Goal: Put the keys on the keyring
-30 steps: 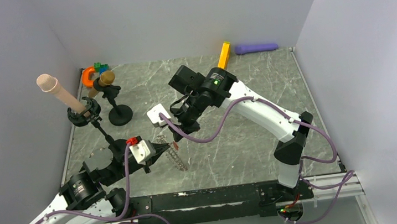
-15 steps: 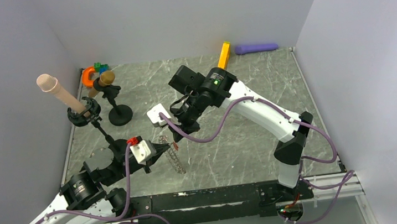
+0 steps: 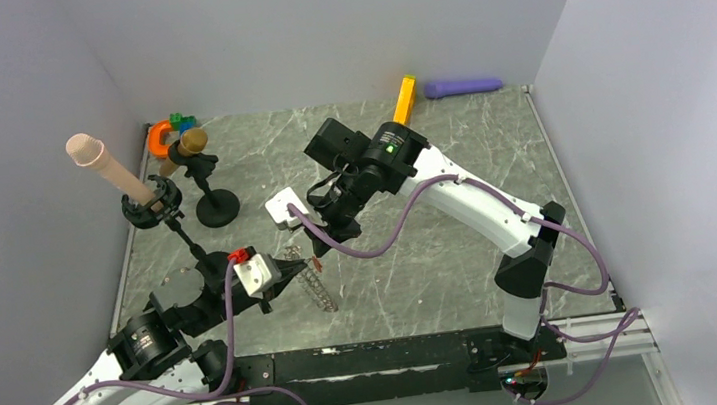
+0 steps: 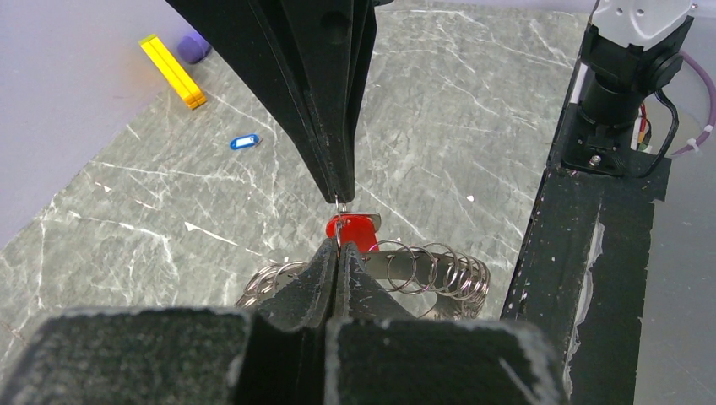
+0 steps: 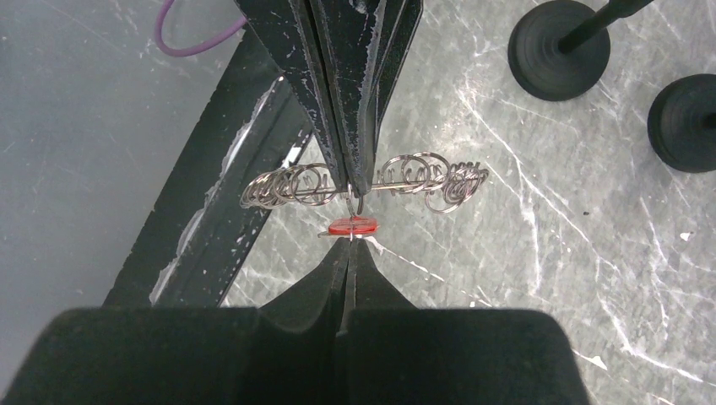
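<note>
My left gripper (image 3: 300,262) is shut on the keyring (image 3: 318,289), a floppy chain of silver rings that hangs from it above the table. In the left wrist view the rings (image 4: 431,270) spread to both sides of my closed fingertips (image 4: 338,246). My right gripper (image 3: 325,247) is shut on the red key (image 3: 316,261) and holds it tip to tip against the left gripper. The right wrist view shows the red key (image 5: 353,224) just below the keyring (image 5: 287,186). A blue key (image 4: 244,142) lies on the table farther off. The black and green keys are out of view.
A long orange block (image 3: 406,99) and a purple cylinder (image 3: 463,86) lie at the back wall. Two stands with round black bases (image 3: 217,209) hold a beige cylinder (image 3: 105,169) and a brown knob (image 3: 189,142) at the left. The black front rail (image 4: 583,253) is near.
</note>
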